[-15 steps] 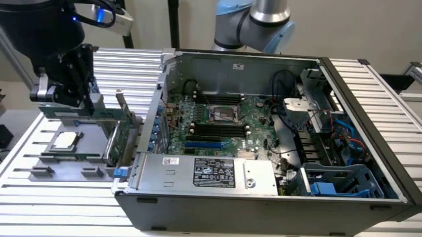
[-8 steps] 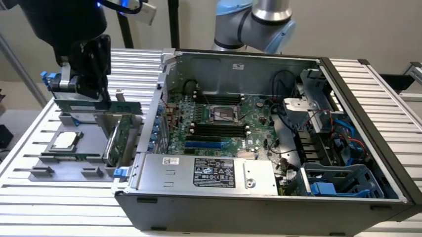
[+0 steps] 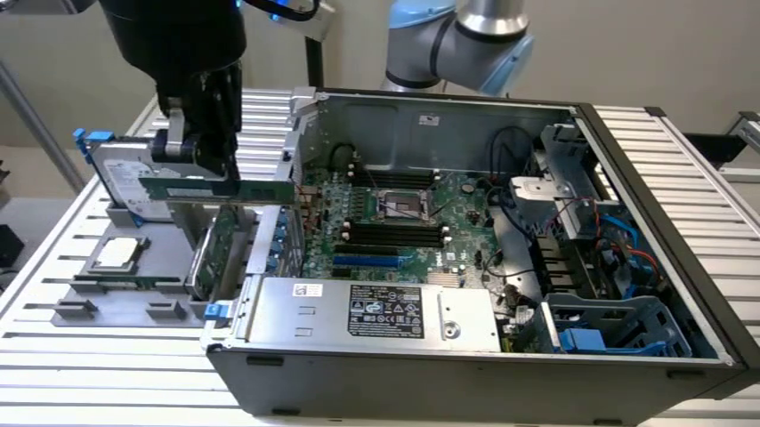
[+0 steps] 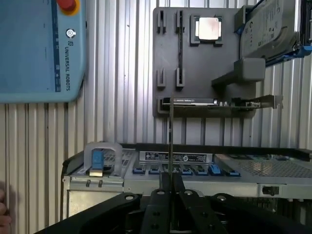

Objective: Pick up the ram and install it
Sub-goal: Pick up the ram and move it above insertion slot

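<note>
Near case wall, fingers [image 4: 157,209] clamp ram [image 3: 226,190], long axis horizontal.

Plain beige wall [image 3: 665,44] behind, ribbed metal table [image 3: 95,374] — pale silver slats, soft even indoor light

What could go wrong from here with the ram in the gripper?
1. The ram hangs clamped in the gripper beside the case wall; its end could clip that wall on the way in.
2. The black slots are narrow; a slightly tilted stick might jam.
</note>
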Action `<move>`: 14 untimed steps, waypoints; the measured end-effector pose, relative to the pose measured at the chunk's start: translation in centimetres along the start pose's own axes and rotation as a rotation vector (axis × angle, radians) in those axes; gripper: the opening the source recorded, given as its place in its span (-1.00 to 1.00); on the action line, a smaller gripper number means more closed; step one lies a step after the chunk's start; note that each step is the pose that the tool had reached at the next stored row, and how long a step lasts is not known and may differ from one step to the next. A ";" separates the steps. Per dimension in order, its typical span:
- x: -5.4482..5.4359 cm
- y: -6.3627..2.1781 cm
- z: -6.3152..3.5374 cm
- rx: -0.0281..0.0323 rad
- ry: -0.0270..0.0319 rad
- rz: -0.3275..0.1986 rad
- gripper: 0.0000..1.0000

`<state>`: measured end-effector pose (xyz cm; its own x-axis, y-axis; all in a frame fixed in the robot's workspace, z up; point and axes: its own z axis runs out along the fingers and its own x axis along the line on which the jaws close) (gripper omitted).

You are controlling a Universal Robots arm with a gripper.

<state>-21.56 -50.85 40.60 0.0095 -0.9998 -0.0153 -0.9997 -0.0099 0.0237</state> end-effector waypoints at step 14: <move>0.0 -6.36 -0.05 0.0000 -0.0004 0.000 -1.00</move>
<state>-15.20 -50.81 40.50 0.0095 -0.9998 -0.0157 -0.9997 -0.0099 0.0237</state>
